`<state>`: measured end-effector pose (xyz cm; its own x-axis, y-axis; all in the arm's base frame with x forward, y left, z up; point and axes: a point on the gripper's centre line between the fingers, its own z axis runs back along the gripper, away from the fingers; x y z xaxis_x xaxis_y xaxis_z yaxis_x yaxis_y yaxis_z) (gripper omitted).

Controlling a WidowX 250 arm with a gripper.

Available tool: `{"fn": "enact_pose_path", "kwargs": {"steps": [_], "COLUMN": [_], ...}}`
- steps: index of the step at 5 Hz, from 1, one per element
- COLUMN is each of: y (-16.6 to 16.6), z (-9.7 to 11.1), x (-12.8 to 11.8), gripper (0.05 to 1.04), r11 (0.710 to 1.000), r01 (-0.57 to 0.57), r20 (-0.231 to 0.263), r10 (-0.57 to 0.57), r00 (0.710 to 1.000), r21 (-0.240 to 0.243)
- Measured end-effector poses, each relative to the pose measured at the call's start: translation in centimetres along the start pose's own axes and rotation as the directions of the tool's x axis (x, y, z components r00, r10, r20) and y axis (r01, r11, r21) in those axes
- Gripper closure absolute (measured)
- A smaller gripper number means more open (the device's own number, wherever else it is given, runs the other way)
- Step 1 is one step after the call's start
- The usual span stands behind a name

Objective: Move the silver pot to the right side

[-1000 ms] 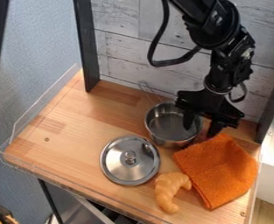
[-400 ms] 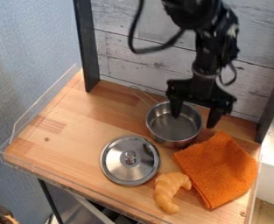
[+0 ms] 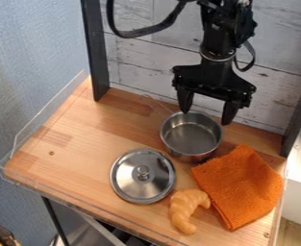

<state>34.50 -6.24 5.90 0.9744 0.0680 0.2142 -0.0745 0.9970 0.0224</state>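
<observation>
Tabletop [image 3: 101,139]: one pot [image 3: 191,135], lid [image 3: 143,176], cloth [image 3: 241,186], croissant [image 3: 186,209]

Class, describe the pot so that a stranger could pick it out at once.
On the wooden table, look towards the plank wall, just beyond the orange cloth. The pot is there: silver like the lid, but deep and open, not flat.

Glossy metal pot [image 3: 191,136], rough orange cloth [image 3: 240,186]
</observation>
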Motion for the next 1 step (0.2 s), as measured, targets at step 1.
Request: {"fn": "enact_pose_path", "kwargs": {"steps": [1], "y": [0.00], "z": [0.00], "x": [0.00], "gripper": [0.083], "r11": [1.000], "r01": [0.005], "r20": [0.000], "r10": [-0.005], "r00": [1.000], "r21": [0.000]}}
